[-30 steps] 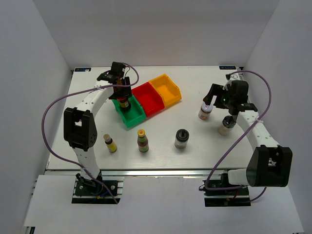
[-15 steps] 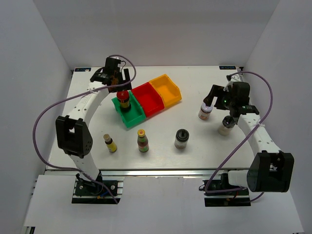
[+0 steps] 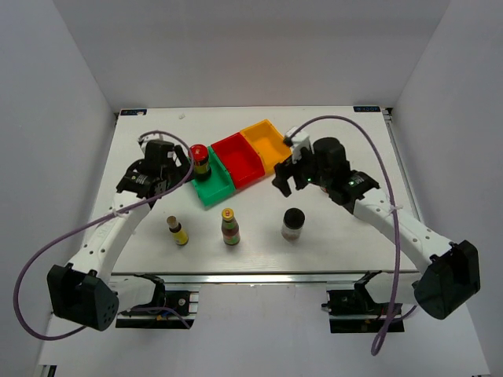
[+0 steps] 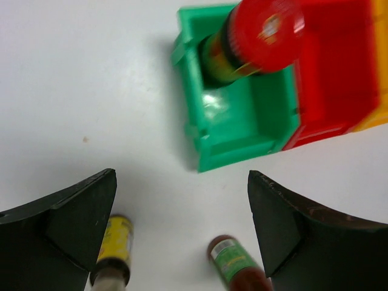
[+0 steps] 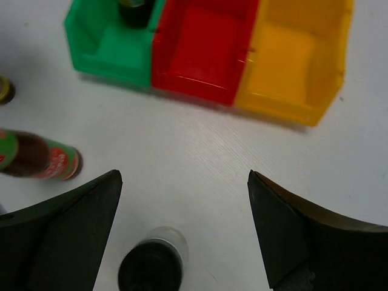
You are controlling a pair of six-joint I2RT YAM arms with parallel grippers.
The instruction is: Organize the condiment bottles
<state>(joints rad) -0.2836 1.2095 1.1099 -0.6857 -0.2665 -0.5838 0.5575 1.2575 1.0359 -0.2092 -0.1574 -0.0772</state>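
White surface (image 3: 259,247) before us: red-capped jar (image 3: 200,158) stands in the green bin (image 3: 216,193), so our left tool (image 4: 182,179) and right tool (image 5: 183,179) hang spread, empty, ready for the yellow-capped sauce bottle.

readable text: you will find none | yellow-capped dark sauce bottle (image 5: 42,159): green-and-red label, print too blurred | red-capped dark jar (image 4: 260,30): label blurred | slim yellow bottle (image 4: 115,242): no legible print | blue stickers (image 3: 130,112) at table (image 3: 259,253) far corners: too small
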